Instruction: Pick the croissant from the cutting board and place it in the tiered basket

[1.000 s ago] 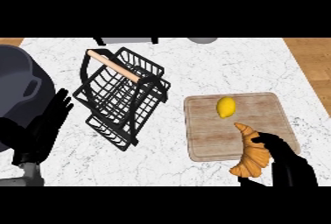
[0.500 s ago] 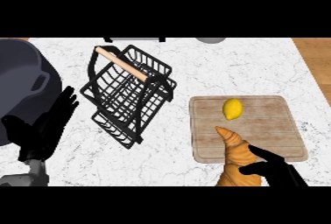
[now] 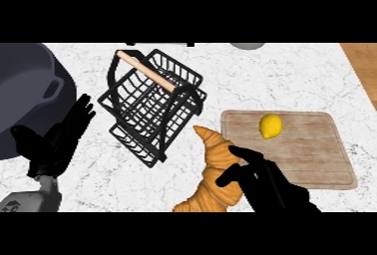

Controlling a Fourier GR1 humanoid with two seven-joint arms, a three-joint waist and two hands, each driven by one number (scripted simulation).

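The right robot hand (image 3: 269,187) is clamped on the croissant (image 3: 213,174), its fingers and thumb curled round the pastry's right side. The croissant is off the cutting board (image 3: 309,149), just beside the board's left edge, and it stands on end over the marbled surface (image 3: 294,74), its pointed tip up and toward the basket. That tip lies near the basket's lower right corner but does not touch it.

The tiered basket (image 3: 151,112) is a black wire frame with a wooden handle (image 3: 147,73) across its top, and it sits to the left of the cutting board on the surface. A lemon (image 3: 271,125) lies on the cutting board, in its upper half, apart from the croissant.

The left robot hand (image 3: 55,142) shows to the left of the basket, fingers straight and apart, pointing up, holding nothing. Behind it, farther left of the basket, is a large dark rounded shape (image 3: 29,89); what it is cannot be told. A strip of wood (image 3: 361,64) shows well to the right of the board, at the surface's edge.
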